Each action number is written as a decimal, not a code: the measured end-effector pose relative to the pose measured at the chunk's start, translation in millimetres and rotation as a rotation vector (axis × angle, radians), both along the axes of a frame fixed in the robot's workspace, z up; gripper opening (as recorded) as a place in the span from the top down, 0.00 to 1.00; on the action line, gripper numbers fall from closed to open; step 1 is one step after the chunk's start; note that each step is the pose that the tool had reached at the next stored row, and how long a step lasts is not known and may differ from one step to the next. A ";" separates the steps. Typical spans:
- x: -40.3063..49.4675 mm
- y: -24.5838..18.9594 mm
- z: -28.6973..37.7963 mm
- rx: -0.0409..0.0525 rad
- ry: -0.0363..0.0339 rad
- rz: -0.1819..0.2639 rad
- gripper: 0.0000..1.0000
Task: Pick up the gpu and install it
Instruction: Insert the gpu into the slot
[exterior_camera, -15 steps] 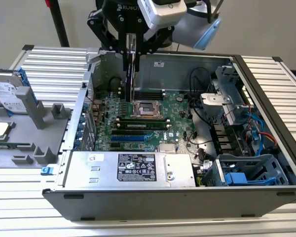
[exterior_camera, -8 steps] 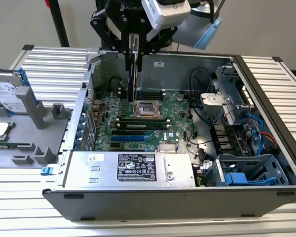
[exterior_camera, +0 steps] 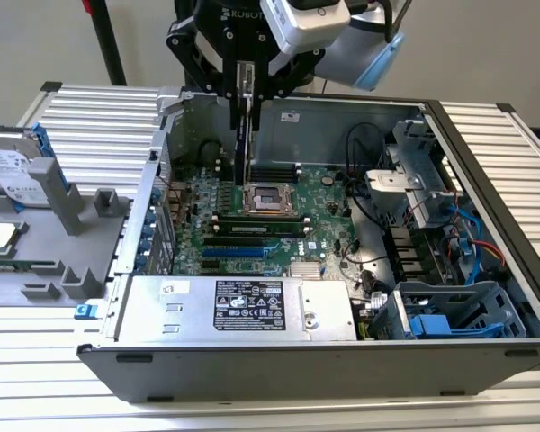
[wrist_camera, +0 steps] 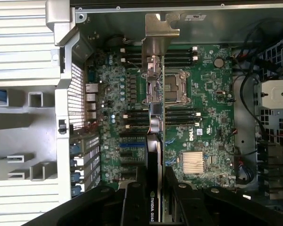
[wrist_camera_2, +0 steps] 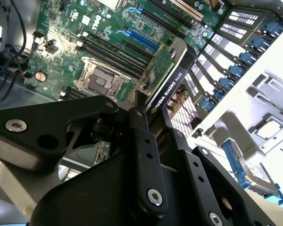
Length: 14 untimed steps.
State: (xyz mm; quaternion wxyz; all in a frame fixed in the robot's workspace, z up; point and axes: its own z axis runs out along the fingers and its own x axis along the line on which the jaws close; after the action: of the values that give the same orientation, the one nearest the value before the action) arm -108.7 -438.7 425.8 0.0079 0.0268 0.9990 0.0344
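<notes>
black two-finger gripper (exterior_camera: 244, 88) above open grey metal computer case (exterior_camera: 486, 171). fingers (wrist_camera_2: 144, 141) clamped on flat rectangular gpu (wrist_camera_2: 166, 77), green circuit board one face, black cooler other. gpu held on edge between fingers, running out past fingertips toward large green motherboard (exterior_camera: 324, 193). silver metal end bracket (wrist_camera: 159, 29) at gpu end farthest from fingers. gpu not seated in slot.

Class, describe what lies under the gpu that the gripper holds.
Under the gpu, held by the gripper, lies the green motherboard with its processor socket. In the first wrist view the card covers a strip of board.
</notes>
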 end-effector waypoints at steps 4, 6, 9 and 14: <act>2.5 0.0 0.0 0.0000 0.0000 0.000 1.00; 4.6 0.0 0.0 0.0001 -0.0001 0.000 1.00; 7.4 0.0 0.0 0.0000 0.0000 0.000 1.00; 12.7 0.0 0.0 0.0000 0.0000 0.000 1.00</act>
State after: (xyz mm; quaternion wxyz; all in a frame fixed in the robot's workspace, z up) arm -96.0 -438.6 425.7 0.0079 0.0268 0.9990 0.0344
